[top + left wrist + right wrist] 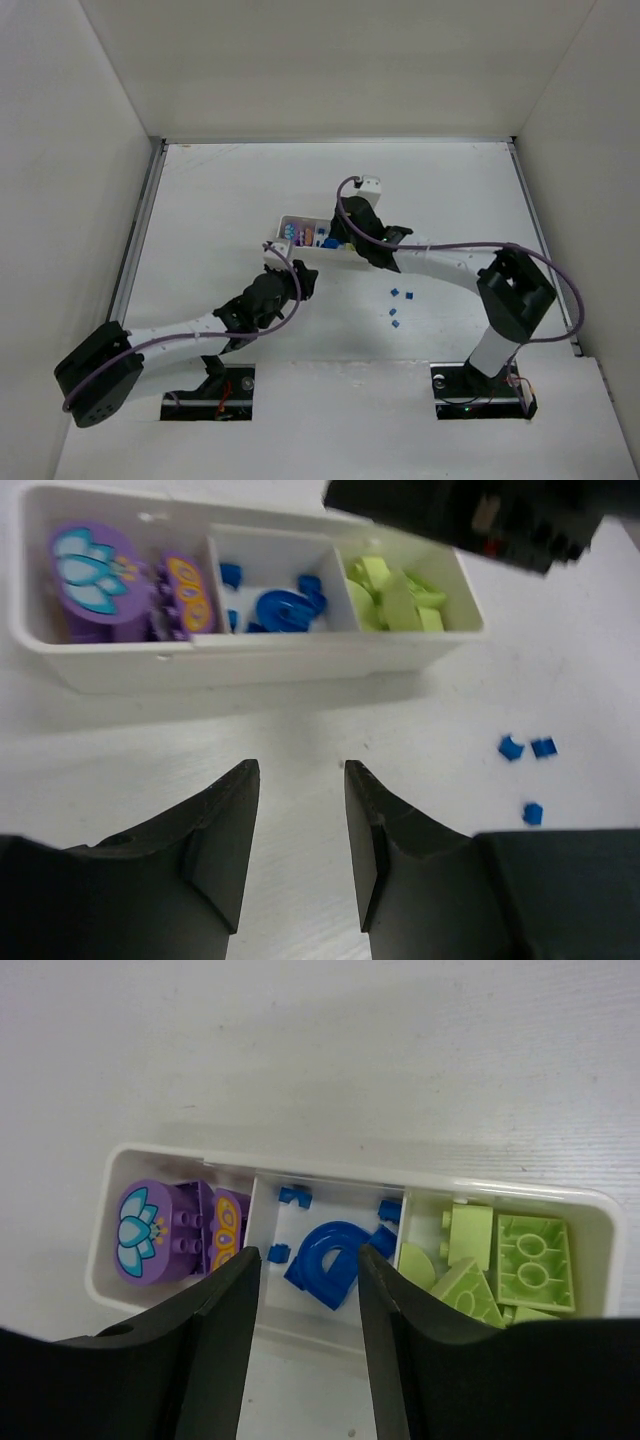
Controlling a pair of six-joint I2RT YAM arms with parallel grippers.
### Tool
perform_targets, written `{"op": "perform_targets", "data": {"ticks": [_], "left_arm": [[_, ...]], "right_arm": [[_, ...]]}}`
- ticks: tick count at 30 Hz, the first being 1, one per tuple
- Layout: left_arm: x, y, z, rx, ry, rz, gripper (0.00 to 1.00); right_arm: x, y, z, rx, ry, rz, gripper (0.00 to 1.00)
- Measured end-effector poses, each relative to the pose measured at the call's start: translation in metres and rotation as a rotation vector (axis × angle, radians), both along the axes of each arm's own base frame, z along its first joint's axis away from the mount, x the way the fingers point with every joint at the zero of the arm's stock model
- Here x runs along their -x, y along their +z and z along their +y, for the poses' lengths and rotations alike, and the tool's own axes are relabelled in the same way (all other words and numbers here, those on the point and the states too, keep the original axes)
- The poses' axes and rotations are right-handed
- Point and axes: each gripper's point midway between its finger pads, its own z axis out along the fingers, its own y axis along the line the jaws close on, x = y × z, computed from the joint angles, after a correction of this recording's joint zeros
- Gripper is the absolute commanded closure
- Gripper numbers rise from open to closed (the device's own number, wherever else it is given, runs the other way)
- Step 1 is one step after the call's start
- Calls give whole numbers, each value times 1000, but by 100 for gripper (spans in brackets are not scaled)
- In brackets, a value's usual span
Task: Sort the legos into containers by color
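Note:
The white tray (290,222) (250,655) (350,1160) has three compartments. Purple legos (95,570) (150,1230) fill the left one, blue legos (285,605) (325,1260) the middle one, and yellow-green legos (400,595) (530,1260) the right one. My right gripper (345,235) (310,1255) hangs open over the middle compartment, nothing between its fingers. My left gripper (290,262) (300,770) is open and empty just above the table, on the near side of the tray. Several tiny blue bricks (395,295) (510,747) lie loose on the table to the right of it.
The right arm (470,515) reaches over the tray's right end. White walls (100,150) enclose the table on three sides. Both arm bases (210,390) sit at the near edge.

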Motion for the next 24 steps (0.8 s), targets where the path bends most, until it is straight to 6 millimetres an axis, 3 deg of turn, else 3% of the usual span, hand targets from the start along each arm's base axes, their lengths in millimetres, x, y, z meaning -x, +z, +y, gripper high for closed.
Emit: {"op": "perform_targets", "data": {"ticks": [3,6,12,18,24], "left_arm": [[17,-6,-28,-41,-107,2,64],[39,-8,-65,-82,-237,-9,64],[78,-8,-130,-132,-439,-39,63],[90,-20,-170,-181,-501,-25,64],[87,-37,-192,-229,-513,2,66]], "right_arm": [[10,17,-17,-28,-8,-40,61],[27,24,-48,-49,-40,-71,64],[68,7,-107,-77,-92,-87,61],[91,-4,-132,-110,-118,-81,57],[101,-23,-168,-118,-223,-34,57]]}}
